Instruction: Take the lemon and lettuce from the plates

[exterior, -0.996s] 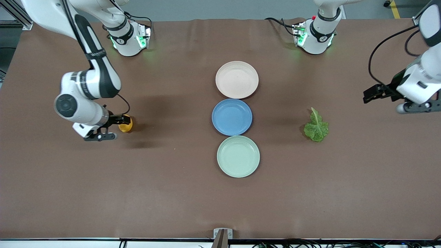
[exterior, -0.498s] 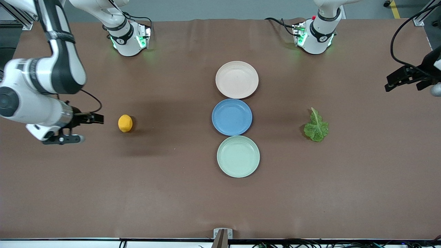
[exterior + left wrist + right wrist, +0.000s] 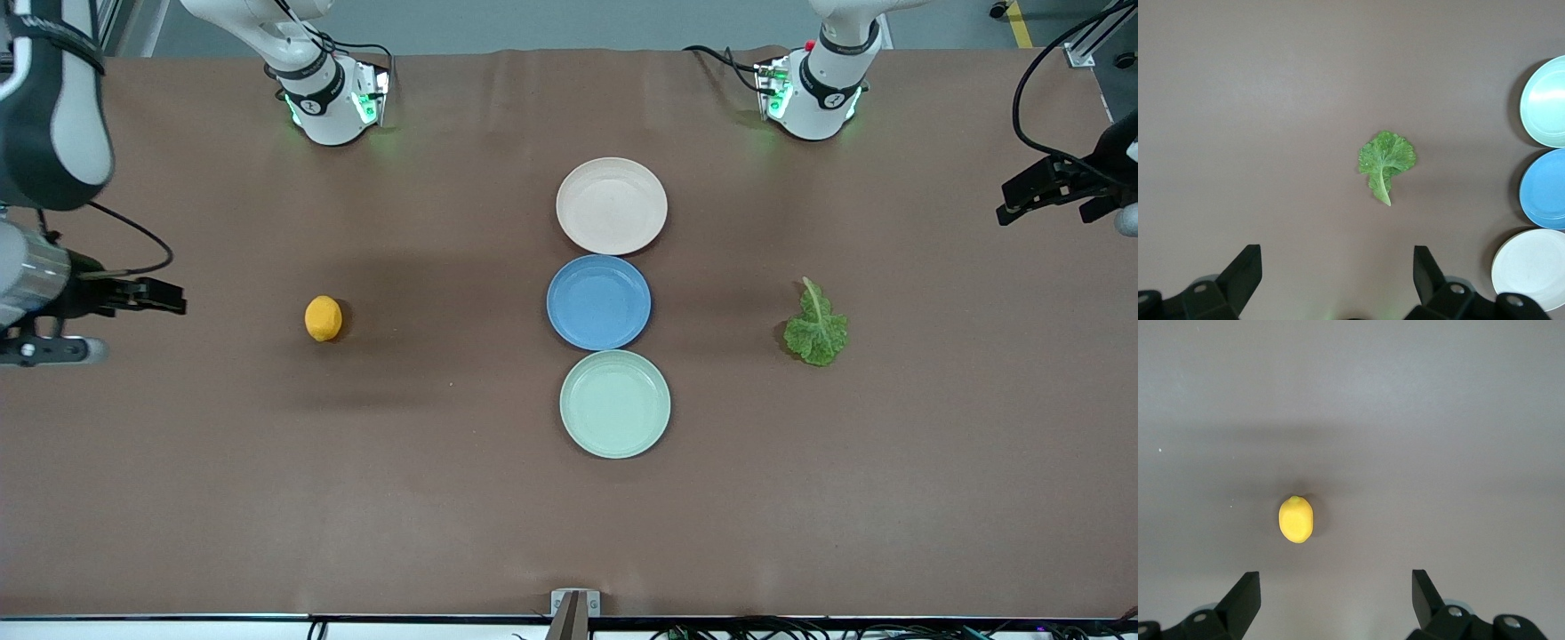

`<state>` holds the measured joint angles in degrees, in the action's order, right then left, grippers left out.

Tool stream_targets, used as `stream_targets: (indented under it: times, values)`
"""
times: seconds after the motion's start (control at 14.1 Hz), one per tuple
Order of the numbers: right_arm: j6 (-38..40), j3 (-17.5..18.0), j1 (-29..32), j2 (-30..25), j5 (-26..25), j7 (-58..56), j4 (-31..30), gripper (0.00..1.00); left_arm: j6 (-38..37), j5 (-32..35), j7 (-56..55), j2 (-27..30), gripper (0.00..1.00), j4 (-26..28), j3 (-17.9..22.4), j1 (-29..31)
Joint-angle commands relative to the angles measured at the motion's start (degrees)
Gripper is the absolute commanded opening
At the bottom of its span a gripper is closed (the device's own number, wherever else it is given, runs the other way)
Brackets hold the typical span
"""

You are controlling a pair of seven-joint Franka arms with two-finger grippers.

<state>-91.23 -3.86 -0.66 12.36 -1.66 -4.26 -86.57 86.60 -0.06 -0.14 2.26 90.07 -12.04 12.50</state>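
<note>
No text, label, brand, number or sign can be read on anything in these views.

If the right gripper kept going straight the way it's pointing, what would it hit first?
Most likely the lemon: the open right gripper points toward it across bare table, though it is high above the table.

lemon: on the bare table toward the right arm's end
lettuce: on the table toward the left arm's end
plates: pink-beige plate, blue plate, mint green plate in a row, nothing on them
right gripper: over its table end
left gripper: over its table end
</note>
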Motion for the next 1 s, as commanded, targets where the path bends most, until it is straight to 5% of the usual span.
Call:
stream_targets:
  times: [0.0, 0.57, 0.92]
  values:
    - [2.98, 0.78, 1.88, 1.44, -0.64, -0.66, 4.74, 1.00, -0.91, -0.99, 0.31, 0.56, 1.00, -0.59, -0.27, 0.25]
    - [5.97, 1.04, 2.06, -0.05, 1.03, 0.05, 3.34, 1.00, -0.65, -1.08, 0.22, 0.03, 1.00, -1.91, -0.27, -0.02]
    - [1.59, 1.04, 1.89, -8.74, 1.13, -0.04, -6.75, 1.00, -0.56, -0.90, 0.22, -0.06, 1.00, -1.91, -0.27, -0.10]
